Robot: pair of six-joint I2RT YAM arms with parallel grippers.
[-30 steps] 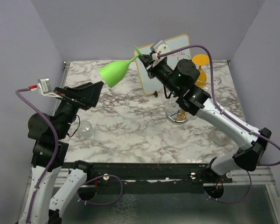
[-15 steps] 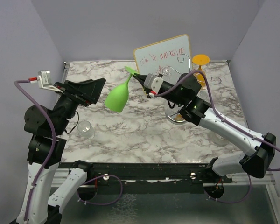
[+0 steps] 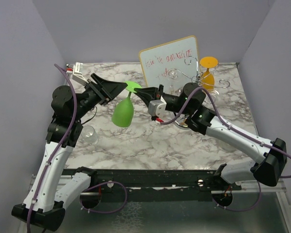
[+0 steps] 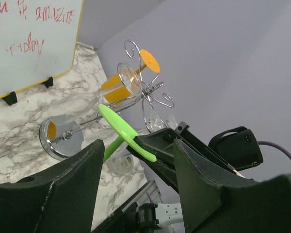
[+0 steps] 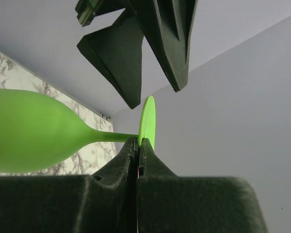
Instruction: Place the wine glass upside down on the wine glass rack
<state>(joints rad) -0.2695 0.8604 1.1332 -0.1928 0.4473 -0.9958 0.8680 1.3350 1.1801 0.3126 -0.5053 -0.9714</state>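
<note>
A green wine glass hangs bowl down over the middle of the table. My right gripper is shut on the rim of its round foot, with the stem and bowl to the left in the right wrist view. My left gripper is open, its fingers on either side of the foot's far edge without touching it; the foot lies between them in the left wrist view. The wine glass rack, silver wire on a shiny disc base, stands at the back right.
An orange glass and a clear glass hang upside down on the rack. A tilted whiteboard with red writing stands behind it. A small clear glass stands on the marble top near the left arm.
My right gripper swung the green glass down and left until its bowl hangs downward. My left arm came down and moved right, bringing its open fingers up to the glass foot.
</note>
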